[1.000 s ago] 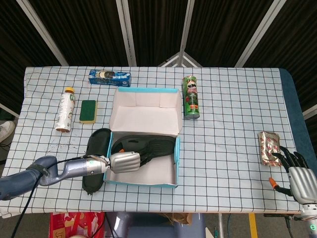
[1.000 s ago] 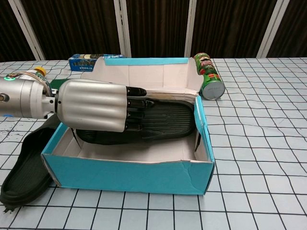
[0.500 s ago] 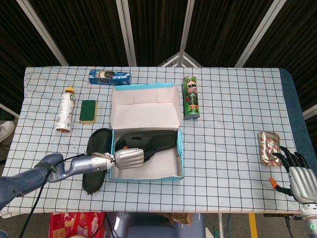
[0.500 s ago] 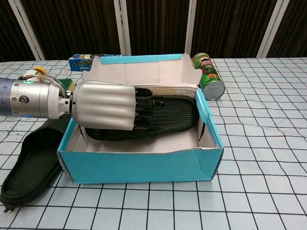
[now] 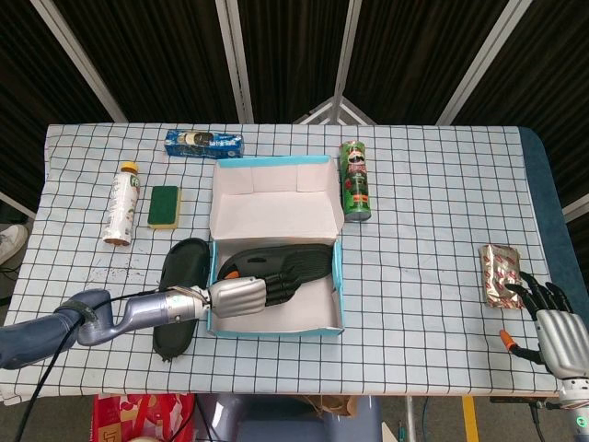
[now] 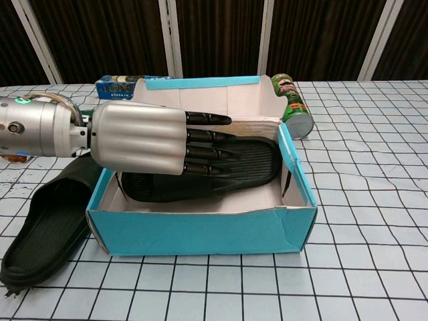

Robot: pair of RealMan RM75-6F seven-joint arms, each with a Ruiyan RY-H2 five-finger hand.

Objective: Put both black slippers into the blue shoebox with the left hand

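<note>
In the head view, lower left, the left hand rests with fingers extended on the slipper in the blue shoebox; in the chest view, the second slipper lies lengthwise at lower left, beside that hand's wrist.

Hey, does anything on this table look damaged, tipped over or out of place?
The Pringles can and the bottle both lie on their sides. The shoebox has a creased, bent front right corner. One slipper lies outside, beside the box's left wall.

No text can be read; labels on the green can are blurred
</note>
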